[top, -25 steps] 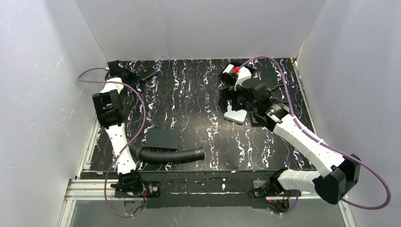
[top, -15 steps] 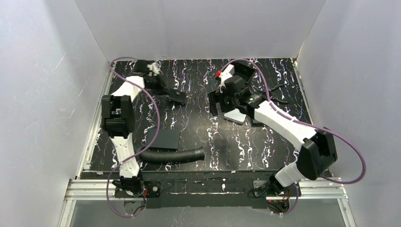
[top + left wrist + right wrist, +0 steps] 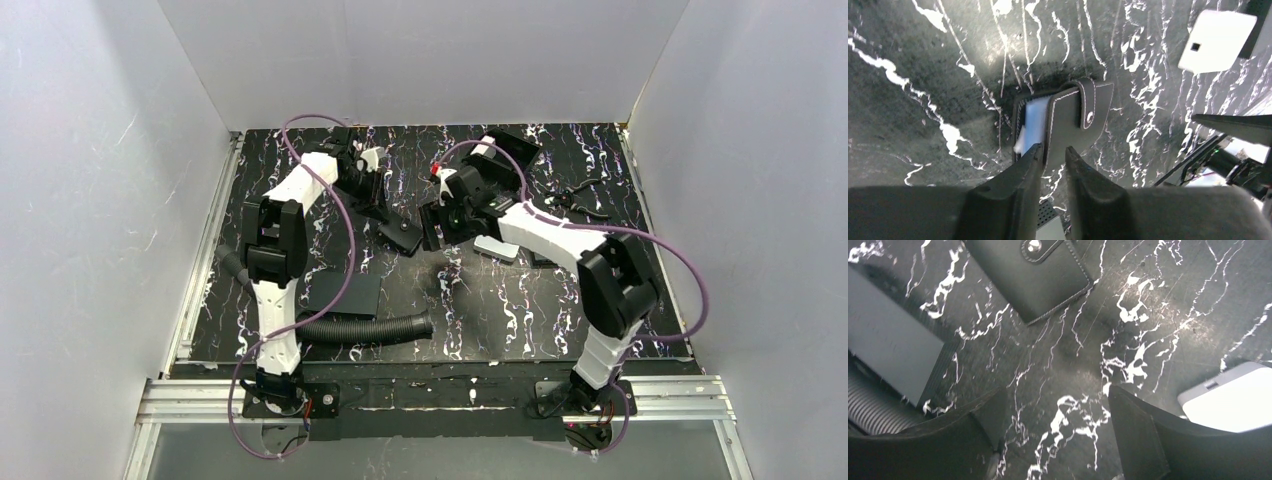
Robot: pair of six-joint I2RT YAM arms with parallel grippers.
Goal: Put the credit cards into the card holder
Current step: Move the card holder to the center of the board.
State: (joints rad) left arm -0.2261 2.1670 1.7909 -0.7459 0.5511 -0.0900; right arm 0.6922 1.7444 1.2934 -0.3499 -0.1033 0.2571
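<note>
Left gripper [image 3: 1050, 156] is opening just above the near edge of the black card holder [image 3: 1073, 120] lying on the table [image 3: 923, 75], a pale credit card [image 3: 1035, 117] showing inside, while the right gripper [image 3: 1055, 425] hangs wide open nearby

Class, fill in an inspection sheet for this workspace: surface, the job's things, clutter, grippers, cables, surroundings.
Surface: black mat with white veining; nothing seen spilled on it.
Job's things: card holder lies flat with its tab over the front. A pale card shows inside it. No loose cards seen.
Clutter: silver-grey case, flat black pad, corrugated hose, small black tool.
Grippers: left gripper is slightly open over the holder's near edge. Right gripper is open above bare mat.
Cables: purple cables loop along both arms.
Surroundings: white walls on three sides, metal rail at the near edge.
</note>
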